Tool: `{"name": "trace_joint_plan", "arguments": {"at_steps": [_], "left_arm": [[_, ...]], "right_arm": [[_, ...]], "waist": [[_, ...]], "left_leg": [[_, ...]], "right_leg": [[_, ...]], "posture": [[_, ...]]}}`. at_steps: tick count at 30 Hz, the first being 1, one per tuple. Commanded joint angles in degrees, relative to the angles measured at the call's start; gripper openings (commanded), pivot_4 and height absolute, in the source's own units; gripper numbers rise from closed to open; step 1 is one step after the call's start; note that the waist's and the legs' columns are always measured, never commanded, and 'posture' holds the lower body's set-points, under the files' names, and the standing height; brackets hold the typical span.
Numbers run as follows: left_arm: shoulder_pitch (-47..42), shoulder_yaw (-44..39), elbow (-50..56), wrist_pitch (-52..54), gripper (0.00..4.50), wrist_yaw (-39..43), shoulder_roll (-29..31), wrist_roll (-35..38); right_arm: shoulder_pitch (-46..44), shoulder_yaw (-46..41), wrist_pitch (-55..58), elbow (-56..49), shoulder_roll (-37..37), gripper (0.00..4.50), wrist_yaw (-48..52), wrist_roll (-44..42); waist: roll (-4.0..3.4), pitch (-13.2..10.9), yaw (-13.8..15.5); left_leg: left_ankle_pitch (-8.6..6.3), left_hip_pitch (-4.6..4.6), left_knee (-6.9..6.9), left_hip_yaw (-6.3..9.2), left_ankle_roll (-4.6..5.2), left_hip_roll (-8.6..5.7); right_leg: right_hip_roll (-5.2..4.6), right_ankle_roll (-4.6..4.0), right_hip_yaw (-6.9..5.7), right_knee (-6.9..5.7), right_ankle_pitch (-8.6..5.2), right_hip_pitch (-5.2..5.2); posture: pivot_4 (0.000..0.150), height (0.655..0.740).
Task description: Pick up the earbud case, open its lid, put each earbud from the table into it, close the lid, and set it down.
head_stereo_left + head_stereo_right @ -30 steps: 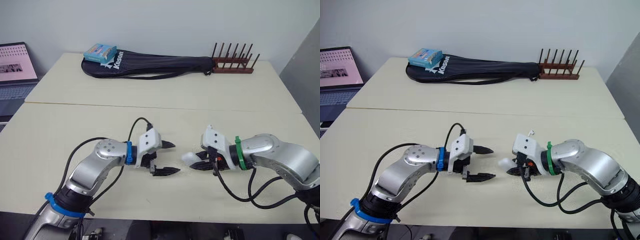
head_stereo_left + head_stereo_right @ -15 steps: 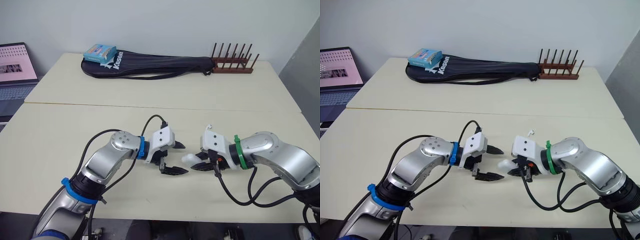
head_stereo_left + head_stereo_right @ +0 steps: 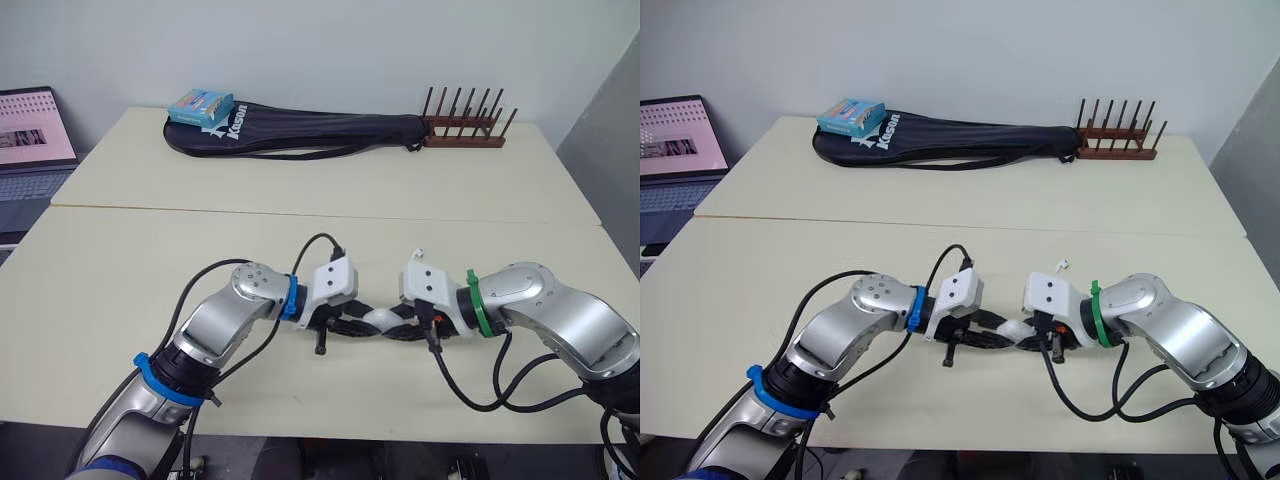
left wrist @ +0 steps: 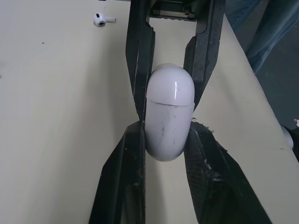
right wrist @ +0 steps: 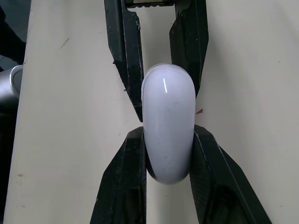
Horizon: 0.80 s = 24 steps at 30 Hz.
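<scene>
state: left claw point(image 4: 167, 136) + right claw point(image 5: 169, 135) both clamped on earbud case point(image 4: 169, 112), held between them near the surface point(image 3: 150, 260), lid shut | earbud point(image 4: 103, 18) lay loose | risk: we judged opposing pulls could squirt the smooth case out

"Kason" in white letters on the black racket bag point(image 3: 300, 131), at the bag's end nearest the tabletop's far-left corner. The blue box point(image 3: 200, 104) lying on that end has print too small to read. The laptop screen point(image 3: 35, 128) beyond the left edge is illegible.
</scene>
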<state>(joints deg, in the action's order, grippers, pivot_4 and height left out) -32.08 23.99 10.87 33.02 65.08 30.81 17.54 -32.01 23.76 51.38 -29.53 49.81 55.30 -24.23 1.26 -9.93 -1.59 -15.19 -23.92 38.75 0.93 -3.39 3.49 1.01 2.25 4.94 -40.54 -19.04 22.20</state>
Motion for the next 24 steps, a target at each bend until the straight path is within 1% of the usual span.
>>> {"name": "trace_joint_plan", "arguments": {"at_steps": [1, 4, 6, 9, 12, 13, 16, 19, 22, 24], "left_arm": [[-0.10, 0.04, 1.97, 0.18, 0.75, -1.04, -0.98, -0.17], [0.45, 0.13, 2.25, 0.39, 0.75, -1.19, -0.76, -0.47], [1.16, 0.33, 2.44, 0.20, 0.75, -1.35, -0.40, -0.84], [3.23, -0.02, 2.81, -0.16, 0.75, -1.81, 0.16, -0.98], [5.95, -1.54, 3.04, -0.44, 0.75, -2.33, 0.53, -0.03], [7.24, -2.80, 3.15, -0.25, 0.75, -2.66, 0.21, 1.22], [12.67, -7.60, 3.07, -2.40, 0.75, -2.69, -1.54, 6.01], [18.63, -12.98, 2.02, -4.18, 0.75, -3.59, -5.58, 11.50], [22.14, -14.83, 1.44, -7.12, 0.75, -4.20, -7.74, 12.05], [23.41, -15.25, 1.50, -8.50, 0.75, -4.28, -8.91, 12.61]], "right_arm": [[-0.37, -0.48, -1.26, -1.34, -0.46, 0.82, 1.08, 0.44], [-1.00, -0.10, -1.40, -1.51, -0.03, 0.82, 2.44, 1.24], [-1.73, 0.08, -1.64, -1.40, 0.50, 1.57, 3.62, 1.91], [-2.84, -0.06, -3.07, -0.75, 1.92, 2.51, 5.47, 3.40], [-3.71, -1.20, -4.72, 0.18, 3.53, 3.66, 6.87, 4.70], [-3.91, -2.02, -5.10, 0.34, 4.32, 3.97, 7.61, 4.58], [-3.56, -5.10, -9.30, 0.73, 6.59, 4.01, 9.77, 4.75], [-0.83, -8.88, -13.87, -0.18, 6.14, 4.01, 11.02, 2.80], [1.72, -11.27, -16.21, -1.74, 3.92, 4.01, 10.48, 1.21], [2.72, -11.20, -15.26, -3.01, 2.31, 4.01, 9.15, 0.76]], "waist": [[0.01, -0.01, -0.02], [0.01, -0.01, -0.06], [0.01, -0.01, -0.07], [0.01, -0.01, -0.06], [0.00, -0.01, -0.07], [0.00, -0.01, -0.06], [0.00, -0.02, -0.07], [0.00, -0.01, -0.06], [0.01, -0.01, -0.06], [0.01, -0.01, -0.06]], "left_leg": [[0.00, 0.00, 0.05, -0.01, 0.00, -0.01], [0.00, 0.04, 0.15, -0.03, 0.00, -0.03], [0.00, 0.05, 0.15, -0.03, 0.00, -0.03], [0.00, 0.05, 0.15, -0.03, 0.00, -0.02], [0.00, 0.05, 0.15, 0.03, 0.00, 0.00], [0.00, 0.05, 0.15, 0.04, 0.00, -0.01], [0.00, 0.06, 0.15, 0.07, 0.00, 0.02], [0.00, 0.06, 0.15, 0.10, 0.00, 0.02], [0.00, 0.06, 0.15, 0.09, 0.00, 0.02], [0.00, 0.08, 0.15, 0.09, 0.00, 0.01]], "right_leg": [[0.00, 0.00, 0.00, -0.08, 0.00, 0.00], [0.00, 0.01, 0.01, -0.29, -0.01, 0.00], [0.01, 0.01, 0.01, -0.31, -0.01, 0.00], [0.03, 0.01, 0.02, -0.29, -0.02, 0.02], [0.02, 0.02, 0.04, -0.29, -0.03, 0.04], [0.02, 0.02, 0.05, -0.31, -0.03, 0.04], [0.00, 0.02, 0.03, -0.33, -0.03, 0.04], [-0.03, 0.02, 0.01, -0.31, -0.03, 0.03], [-0.03, 0.02, 0.01, -0.30, -0.03, 0.00], [-0.02, 0.01, 0.00, -0.35, -0.03, -0.01]], "posture": [[0.150, 0.7087], [0.150, 0.7087], [0.150, 0.7087], [0.150, 0.7087], [0.150, 0.7087], [0.150, 0.7087], [0.150, 0.7087], [0.150, 0.7087], [0.150, 0.7087], [0.150, 0.7087]]}}
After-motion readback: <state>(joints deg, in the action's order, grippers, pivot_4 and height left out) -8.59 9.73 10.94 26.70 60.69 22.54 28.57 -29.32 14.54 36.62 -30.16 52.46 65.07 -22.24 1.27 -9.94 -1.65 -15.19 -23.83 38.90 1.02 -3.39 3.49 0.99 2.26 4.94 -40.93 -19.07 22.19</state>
